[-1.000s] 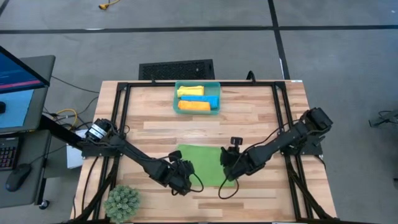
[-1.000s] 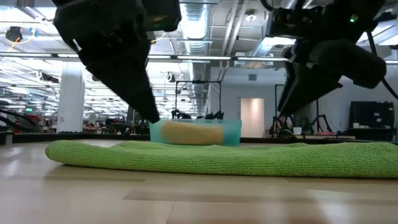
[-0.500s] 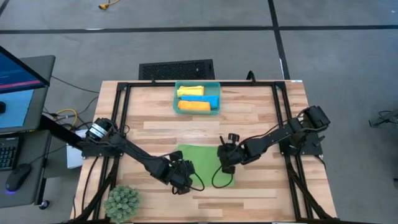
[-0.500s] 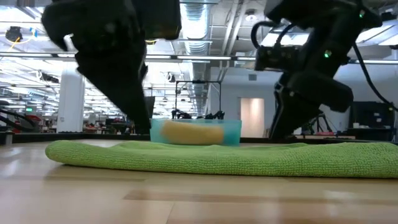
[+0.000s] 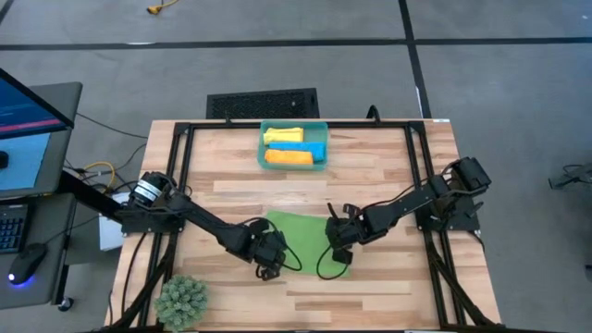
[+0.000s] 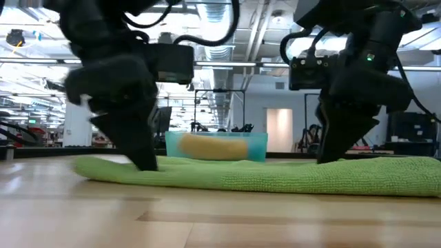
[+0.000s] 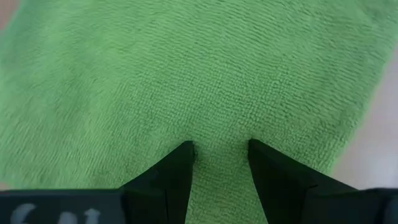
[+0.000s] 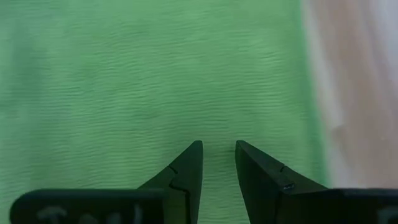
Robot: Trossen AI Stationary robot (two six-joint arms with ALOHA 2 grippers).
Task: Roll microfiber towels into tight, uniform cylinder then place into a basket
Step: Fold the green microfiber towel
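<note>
Both grippers are pressing down on the green microfiber towel (image 5: 298, 233): left gripper (image 7: 219, 157) and right gripper (image 8: 218, 155), fingers parted, tips touching cloth.

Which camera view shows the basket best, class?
The high view: the basket is seen whole from above, with three rolled towels inside. The low view shows only its side behind the green towel. Neither wrist view shows it.

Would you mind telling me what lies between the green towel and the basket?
Only bare wooden table lies between the green towel and the basket; the high view shows it plainly.
</note>
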